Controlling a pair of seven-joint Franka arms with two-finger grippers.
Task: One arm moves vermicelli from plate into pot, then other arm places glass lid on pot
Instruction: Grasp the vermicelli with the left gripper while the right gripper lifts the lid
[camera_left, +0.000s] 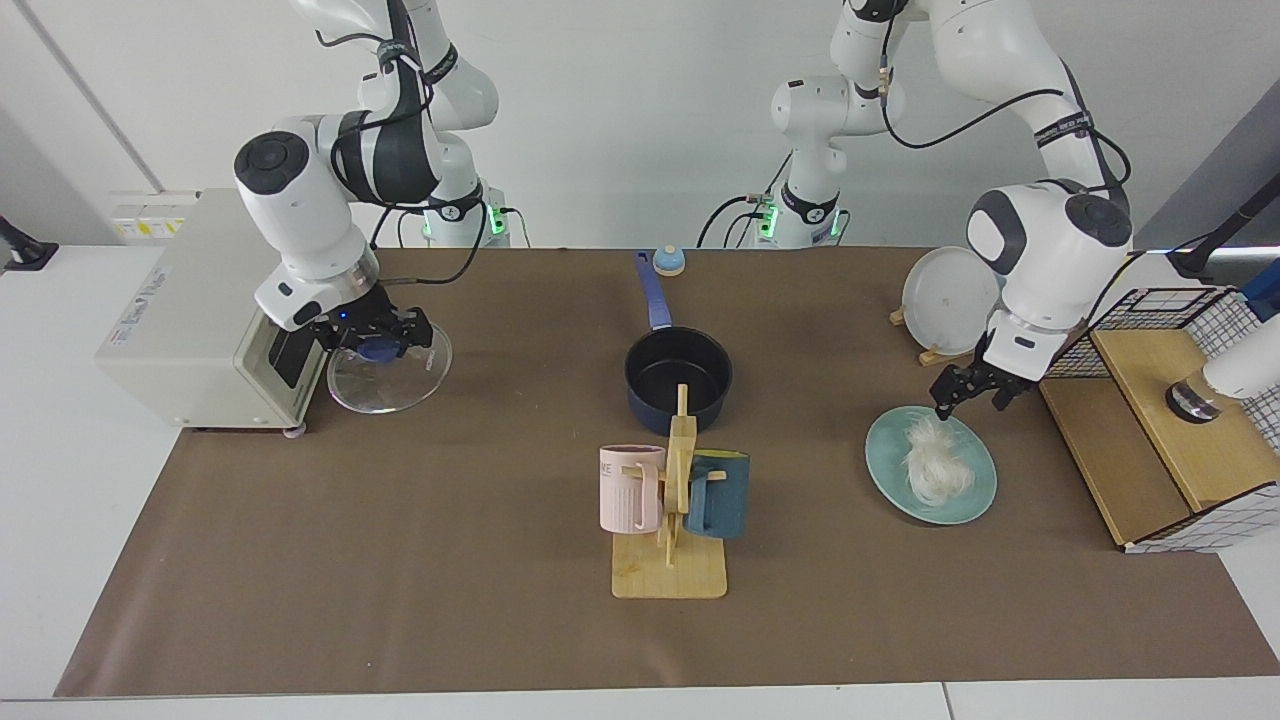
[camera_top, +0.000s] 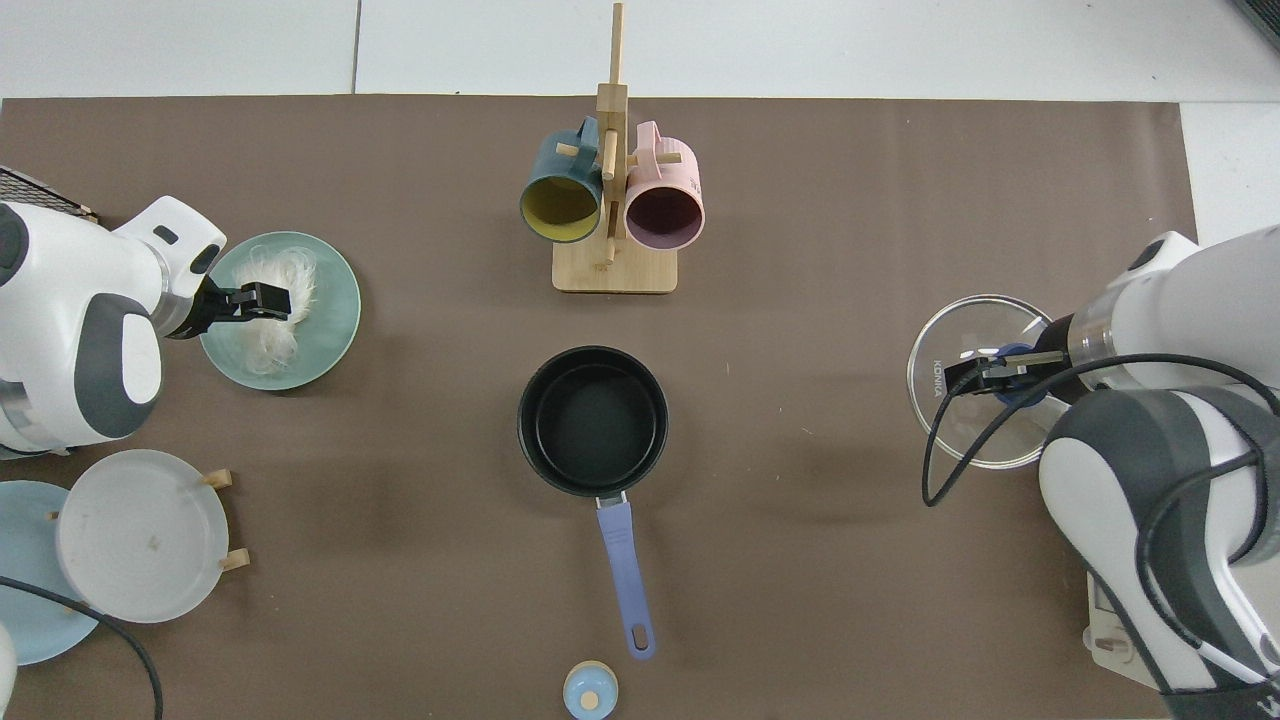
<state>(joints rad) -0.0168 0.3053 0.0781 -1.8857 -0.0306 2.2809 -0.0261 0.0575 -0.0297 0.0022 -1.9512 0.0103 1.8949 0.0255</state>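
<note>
The white vermicelli (camera_left: 935, 470) (camera_top: 262, 345) lies in a clump on the teal plate (camera_left: 885, 450) (camera_top: 335, 310). My left gripper (camera_left: 968, 397) (camera_top: 262, 300) hangs open just over the clump's far edge. The navy pot (camera_left: 678, 380) (camera_top: 592, 420) stands mid-table with nothing inside, its blue handle pointing toward the arm bases. Beside the white appliance, my right gripper (camera_left: 375, 345) (camera_top: 990, 370) is shut on the blue knob of the glass lid (camera_left: 385, 378) (camera_top: 950, 330). It holds the lid tilted, well above the table.
A wooden mug rack (camera_left: 670, 560) (camera_top: 612, 270) with a pink and a dark teal mug stands in front of the pot. A white appliance (camera_left: 200, 300) sits beside the lid. An upright plate rack (camera_left: 950, 295) and a wire-sided wooden box (camera_left: 1160, 420) flank the teal plate.
</note>
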